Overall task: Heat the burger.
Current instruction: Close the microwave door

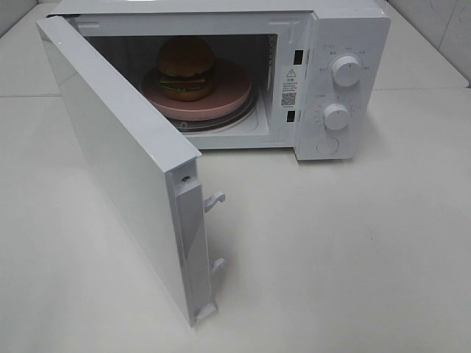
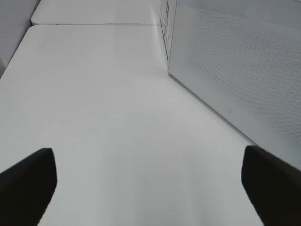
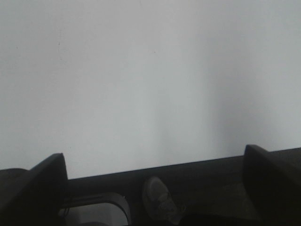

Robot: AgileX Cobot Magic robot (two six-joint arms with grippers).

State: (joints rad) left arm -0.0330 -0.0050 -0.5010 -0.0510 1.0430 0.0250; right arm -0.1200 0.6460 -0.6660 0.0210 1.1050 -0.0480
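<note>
The burger point(image 1: 185, 68), with a brown domed bun and a green lettuce edge, sits on a round pink plate point(image 1: 228, 88) inside the white microwave point(image 1: 346, 29). The microwave door point(image 1: 110, 154) stands swung wide toward the front left. Neither arm shows in the exterior high view. My left gripper point(image 2: 148, 188) is open over bare white table, with the outer face of the open door point(image 2: 235, 61) beside it. My right gripper point(image 3: 153, 188) is open too, above the table's front edge, with nothing between its fingers.
Two white knobs point(image 1: 346, 70) point(image 1: 336, 116) sit on the microwave's right panel. Latch hooks point(image 1: 215, 200) stick out of the door's free edge. The white table point(image 1: 331, 250) stretches around. A shoe point(image 3: 160, 200) shows on the floor below the table edge.
</note>
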